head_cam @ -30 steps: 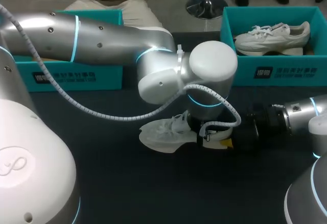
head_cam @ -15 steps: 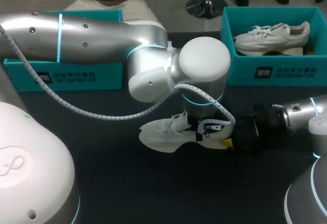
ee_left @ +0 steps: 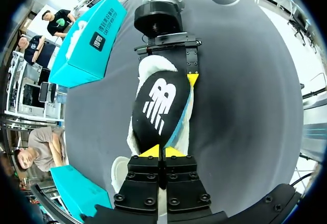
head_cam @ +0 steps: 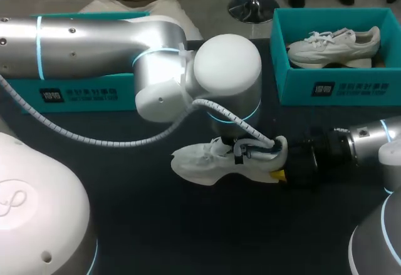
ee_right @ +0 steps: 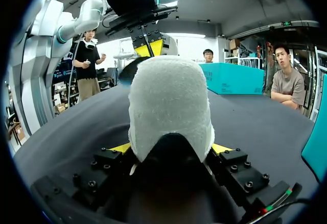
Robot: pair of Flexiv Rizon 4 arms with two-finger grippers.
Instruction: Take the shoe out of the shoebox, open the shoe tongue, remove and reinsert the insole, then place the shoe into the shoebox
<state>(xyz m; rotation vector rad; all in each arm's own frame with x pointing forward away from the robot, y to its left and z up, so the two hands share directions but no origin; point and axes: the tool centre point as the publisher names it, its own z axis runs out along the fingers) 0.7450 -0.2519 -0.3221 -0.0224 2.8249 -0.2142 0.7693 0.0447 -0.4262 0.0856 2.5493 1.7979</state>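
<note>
1. Working on a dark table (head_cam: pixel 156 225), with the left arm (head_cam: pixel 94 37) stretched in from the left past the middle.
2. Flanked at the far edge by two teal boxes: the left shoebox (head_cam: pixel 81 93) partly hidden behind that arm, and the right shoebox (head_cam: pixel 338 90) with a second white shoe (head_cam: pixel 332 42) lying in it.
3. Out of any box and down on the table near the middle: the white shoe (head_cam: pixel 200 165), toe toward the left, heel toward the right arm.
4. Over the shoe's opening: the black insole (ee_left: pixel 161 106), its far end close to the right arm's fingers. Cannot tell whether that end sits inside the shoe.
5. Clamped at the heel by the right gripper (ee_right: pixel 171 148), a yellow pad (ee_right: pixel 120 147) pressed against each side of the fuzzy collar.
6. Pinched at its near end by the left gripper (ee_left: pixel 163 151), yellow tips closed tight on the insole's edge.
7. Judged to be in the insole step, most likely the pull-out, though reinsertion cannot be ruled out from this moment alone.
8. Next, if pulling: keep the heel clamped and draw the insole up and away along the shoe until its far end comes free. Watch for the shoe lifting with it.
</note>
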